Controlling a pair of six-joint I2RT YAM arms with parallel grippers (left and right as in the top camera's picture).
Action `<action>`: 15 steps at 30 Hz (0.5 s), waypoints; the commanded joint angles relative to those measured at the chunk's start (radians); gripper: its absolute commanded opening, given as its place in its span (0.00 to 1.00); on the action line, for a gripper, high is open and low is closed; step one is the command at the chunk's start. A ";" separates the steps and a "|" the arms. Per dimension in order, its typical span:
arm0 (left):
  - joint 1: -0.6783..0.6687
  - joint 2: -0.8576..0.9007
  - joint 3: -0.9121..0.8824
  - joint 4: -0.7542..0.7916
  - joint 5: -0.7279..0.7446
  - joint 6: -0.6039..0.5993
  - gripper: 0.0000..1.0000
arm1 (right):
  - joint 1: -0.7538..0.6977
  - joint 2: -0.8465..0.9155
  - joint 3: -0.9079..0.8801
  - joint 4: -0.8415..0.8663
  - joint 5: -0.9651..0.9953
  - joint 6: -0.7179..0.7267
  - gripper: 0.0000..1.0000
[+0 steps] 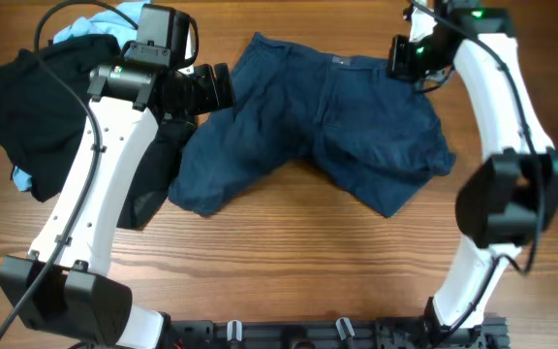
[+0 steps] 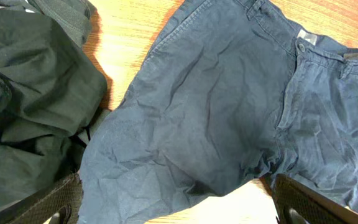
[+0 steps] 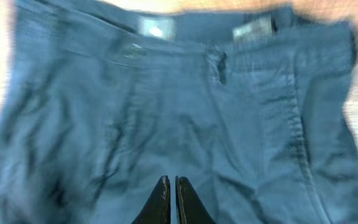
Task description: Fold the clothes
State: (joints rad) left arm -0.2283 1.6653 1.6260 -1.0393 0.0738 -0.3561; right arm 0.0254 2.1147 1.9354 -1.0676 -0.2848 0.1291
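Note:
A pair of dark blue shorts (image 1: 318,116) lies spread flat on the wooden table, waistband at the far side, legs toward the front. My left gripper (image 1: 223,85) hovers over the shorts' left side, its fingers spread wide and empty (image 2: 176,205). My right gripper (image 1: 398,58) is above the waistband's right end, its fingertips pressed together with nothing between them (image 3: 171,182). The shorts fill the left wrist view (image 2: 229,106) and the right wrist view (image 3: 166,106), which is blurred.
A heap of black clothes (image 1: 42,107) with a light blue garment (image 1: 90,27) lies at the back left, and shows in the left wrist view (image 2: 30,106). Bare wooden tabletop (image 1: 289,262) runs along the front.

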 commanded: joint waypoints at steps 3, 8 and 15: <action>-0.005 0.001 0.003 -0.003 0.004 0.012 0.96 | 0.002 0.165 -0.013 0.004 0.028 0.028 0.04; -0.005 0.002 0.003 -0.003 -0.023 0.012 0.95 | 0.003 0.270 -0.013 0.036 0.082 0.031 0.04; -0.005 0.002 0.003 -0.003 -0.023 0.012 0.95 | 0.003 0.353 -0.013 0.174 0.228 0.040 0.04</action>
State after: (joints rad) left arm -0.2283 1.6653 1.6260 -1.0428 0.0654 -0.3561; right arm 0.0277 2.3882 1.9301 -0.9447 -0.1810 0.1547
